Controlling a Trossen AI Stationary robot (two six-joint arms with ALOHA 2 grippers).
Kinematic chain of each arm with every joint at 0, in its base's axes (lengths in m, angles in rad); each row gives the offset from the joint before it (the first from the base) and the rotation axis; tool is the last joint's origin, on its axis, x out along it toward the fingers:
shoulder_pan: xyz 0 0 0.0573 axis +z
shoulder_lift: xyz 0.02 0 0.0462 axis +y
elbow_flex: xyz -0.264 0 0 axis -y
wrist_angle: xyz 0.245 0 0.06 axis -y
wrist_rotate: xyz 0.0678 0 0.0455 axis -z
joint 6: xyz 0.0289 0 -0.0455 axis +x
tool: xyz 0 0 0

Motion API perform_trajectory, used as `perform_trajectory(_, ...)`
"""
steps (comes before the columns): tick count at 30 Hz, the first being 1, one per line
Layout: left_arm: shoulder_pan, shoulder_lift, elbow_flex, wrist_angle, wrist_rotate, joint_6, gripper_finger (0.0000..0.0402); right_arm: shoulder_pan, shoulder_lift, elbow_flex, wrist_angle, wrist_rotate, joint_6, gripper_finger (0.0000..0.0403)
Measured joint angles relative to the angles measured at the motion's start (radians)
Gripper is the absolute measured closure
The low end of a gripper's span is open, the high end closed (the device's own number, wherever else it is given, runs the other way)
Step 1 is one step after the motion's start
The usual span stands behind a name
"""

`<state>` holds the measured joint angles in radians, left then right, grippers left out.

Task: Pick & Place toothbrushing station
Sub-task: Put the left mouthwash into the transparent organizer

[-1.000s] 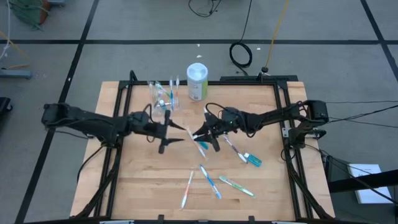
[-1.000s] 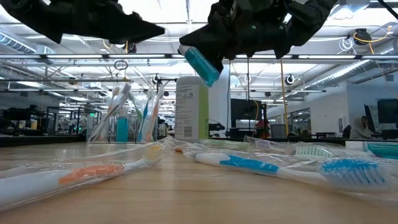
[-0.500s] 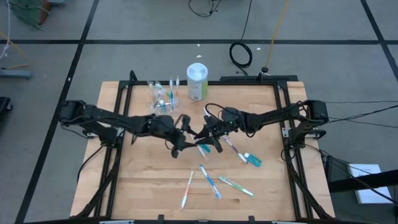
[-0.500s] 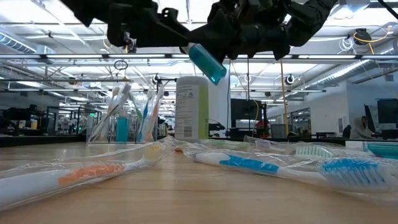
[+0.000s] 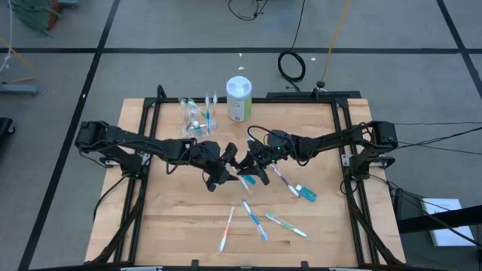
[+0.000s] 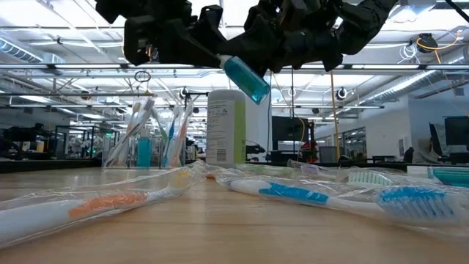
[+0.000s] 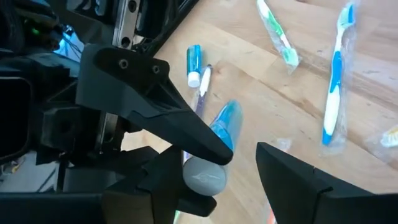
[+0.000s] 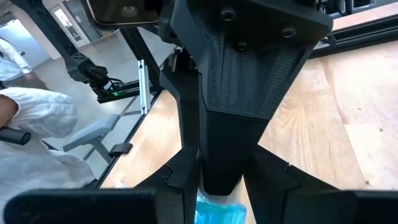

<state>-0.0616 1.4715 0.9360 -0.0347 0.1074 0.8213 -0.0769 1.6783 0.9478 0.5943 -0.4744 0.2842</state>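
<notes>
A small blue tube with a white cap hangs above the table's middle, with my right gripper shut on it. My left gripper faces it from the table's left, open. Its two fingers stand on either side of the cap; I cannot tell whether one touches it. At the far left stands the clear cup with upright toothbrushes. More toothbrushes and another blue tube lie flat on the wood. My right gripper pinches the blue tube's body between its two fingers, close behind the cap. The fingers come from the table's right, nearly level, and lie across the tube. The tube is lifted clear and tilted, its cap toward my left gripper.
A white and green canister stands at the far edge beside the cup. Wrapped toothbrushes lie near the front of the table. A black frame runs along the table's sides. A person in white sits beyond the table.
My left gripper has gone toward the table's right, up to the tube that my right gripper holds. It has rolled and tipped its fingers downward on the way. Most of this came in the first half second. The right gripper and the tube have kept their place.
</notes>
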Motion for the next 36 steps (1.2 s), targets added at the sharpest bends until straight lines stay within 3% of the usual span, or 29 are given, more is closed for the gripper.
perform_trajectory(12, 0.027, 0.0, -0.003, 0.048, 0.012, 0.012, 0.0307, 0.0, 0.0, 0.0, 0.003, -0.005, 0.004, 0.0307)
perform_trajectory(20, 0.035, 0.0, -0.003, 0.061, 0.075, 0.062, 0.0274, 0.001, 0.0, 0.0, 0.016, -0.01, -0.019, 0.0304)
perform_trajectory(29, 0.046, 0.0, -0.003, 0.074, 0.078, 0.052, 0.0296, 0.0, -0.001, 0.0, 0.014, -0.007, -0.046, 0.0299)
perform_trajectory(36, 0.046, 0.001, -0.004, 0.073, 0.075, 0.094, 0.0273, 0.0, -0.002, 0.0, 0.01, 0.002, -0.066, 0.0311)
